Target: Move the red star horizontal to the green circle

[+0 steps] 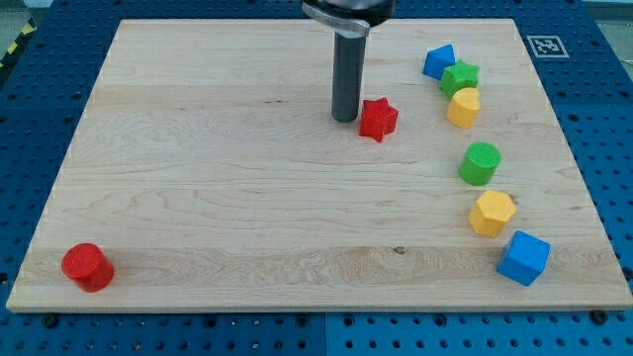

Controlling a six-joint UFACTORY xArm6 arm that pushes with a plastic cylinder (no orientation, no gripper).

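The red star (378, 119) lies on the wooden board (247, 198), right of centre near the view's top. The green circle (481, 163) lies to the star's right and a little lower in the view. My tip (345, 119) stands just left of the red star, close to it or touching its left side. The dark rod rises straight up from there to the view's top edge.
A blue block (439, 61), a green star (460, 76) and a yellow block (463, 107) cluster at the upper right. A yellow hexagon (492, 213) and a blue cube (523, 258) lie below the green circle. A red cylinder (87, 267) sits at the lower left corner.
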